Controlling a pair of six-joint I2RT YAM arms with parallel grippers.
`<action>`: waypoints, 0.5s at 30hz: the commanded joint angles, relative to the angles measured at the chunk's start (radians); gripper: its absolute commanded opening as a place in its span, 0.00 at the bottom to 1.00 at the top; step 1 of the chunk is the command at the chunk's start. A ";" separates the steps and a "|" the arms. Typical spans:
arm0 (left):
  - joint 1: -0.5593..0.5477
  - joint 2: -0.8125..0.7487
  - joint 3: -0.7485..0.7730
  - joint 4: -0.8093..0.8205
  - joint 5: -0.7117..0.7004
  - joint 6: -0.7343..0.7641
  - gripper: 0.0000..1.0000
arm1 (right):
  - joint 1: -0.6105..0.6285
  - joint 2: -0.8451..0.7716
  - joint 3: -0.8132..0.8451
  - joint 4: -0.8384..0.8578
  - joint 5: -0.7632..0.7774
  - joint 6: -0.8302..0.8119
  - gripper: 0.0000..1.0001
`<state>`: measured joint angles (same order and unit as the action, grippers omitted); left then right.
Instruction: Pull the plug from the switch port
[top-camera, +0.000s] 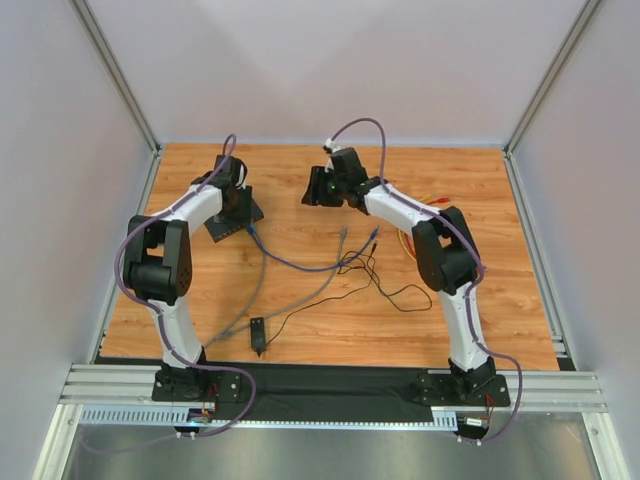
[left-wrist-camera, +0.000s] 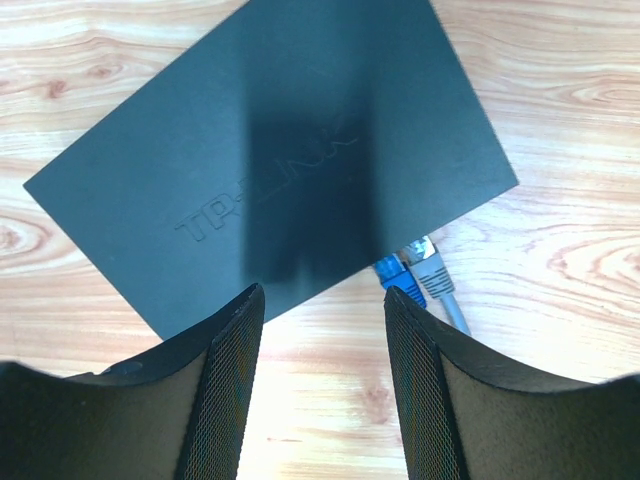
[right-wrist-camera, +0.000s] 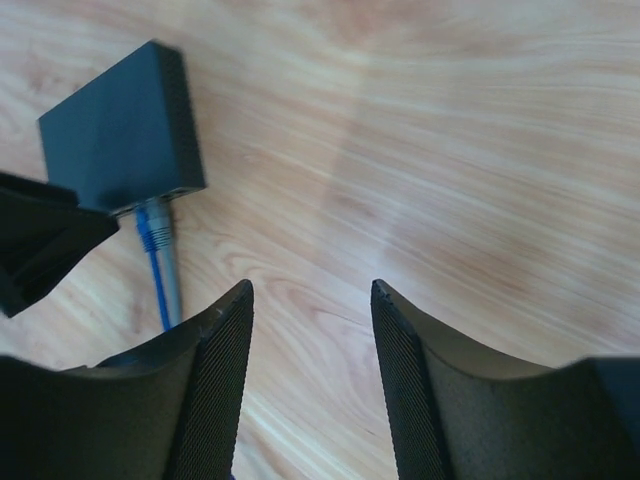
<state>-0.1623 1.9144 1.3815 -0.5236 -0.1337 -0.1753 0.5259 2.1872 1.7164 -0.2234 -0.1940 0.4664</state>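
The switch (left-wrist-camera: 270, 150) is a flat black box lying on the wooden table, seen also in the top view (top-camera: 240, 222) and the right wrist view (right-wrist-camera: 120, 135). A blue plug (left-wrist-camera: 398, 275) and a grey plug (left-wrist-camera: 428, 262) sit side by side in its port edge, and both show again as the blue plug (right-wrist-camera: 147, 228) and the grey plug (right-wrist-camera: 160, 222). My left gripper (left-wrist-camera: 325, 300) hovers open over the switch's near edge, just left of the plugs, holding nothing. My right gripper (right-wrist-camera: 312, 290) is open over bare wood to the right of the switch (top-camera: 312, 190).
A blue cable runs from the switch toward the table's middle, where thin black wires (top-camera: 365, 275) tangle, and a grey one toward the table's front left. A small black adapter block (top-camera: 259, 335) lies near the front edge. Orange and yellow wires (top-camera: 425, 203) lie by the right arm. Walls enclose the table.
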 joint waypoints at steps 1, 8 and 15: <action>0.021 -0.057 -0.018 0.030 0.040 -0.007 0.60 | 0.061 0.104 0.098 0.048 -0.165 0.004 0.51; 0.044 -0.057 -0.033 0.046 0.055 -0.013 0.59 | 0.106 0.267 0.228 0.252 -0.326 0.219 0.43; 0.047 -0.054 -0.033 0.048 0.063 -0.015 0.59 | 0.138 0.377 0.350 0.257 -0.337 0.287 0.42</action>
<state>-0.1181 1.8961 1.3487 -0.4999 -0.0860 -0.1772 0.6586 2.5469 1.9938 -0.0349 -0.5034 0.6998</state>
